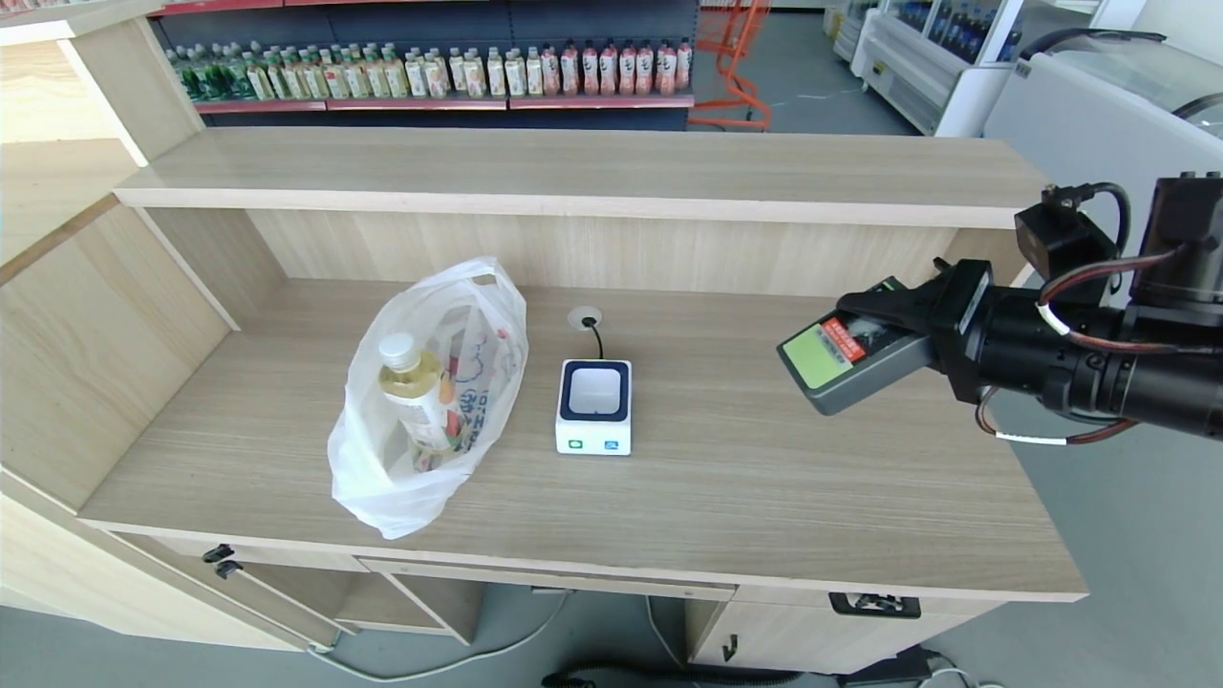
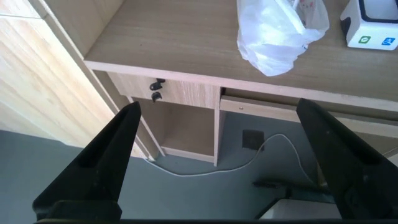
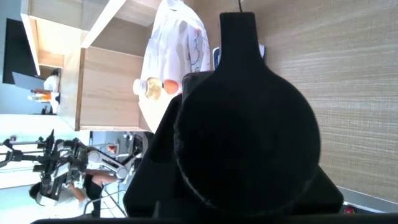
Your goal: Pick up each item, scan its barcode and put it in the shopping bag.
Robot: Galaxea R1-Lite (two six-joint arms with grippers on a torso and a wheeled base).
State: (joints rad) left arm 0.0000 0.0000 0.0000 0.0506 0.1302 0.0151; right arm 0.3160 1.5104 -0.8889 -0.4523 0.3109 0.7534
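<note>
The scanner [image 1: 593, 406], a small white box with a dark window on top, sits in the middle of the wooden counter [image 1: 764, 497]. Its cable [image 1: 596, 340] runs from its far side into a round hole [image 1: 584, 317] in the countertop. Just beside the scanner on the robot's left slumps the shopping bag [image 1: 382, 468], thin white plastic with its mouth gaping. A bottle [image 1: 413, 382] of yellowish drink with a white cap leans inside it among other packets.

Well to the other side of the scanner, and higher than it, the right gripper [image 1: 889, 320] hangs in the air. Its fingers are clamped on one end of a dark grey box [image 1: 841, 368] with a green and red label, held tilted. The scanner stands between that box and the bag.

The left gripper [image 2: 217, 109] is low, out in front of the counter on the bag's side of the scanner. Its fingers [image 2: 124, 134] are spread wide with nothing between them; past them are the counter's front edge and a cord on the floor.

Beyond the scanner the counter steps up to a raised ledge [image 1: 573, 172] — behind it a shelf of drink bottles [image 1: 430, 72], an orange rack [image 1: 736, 67] and chest freezers [image 1: 917, 57].
</note>
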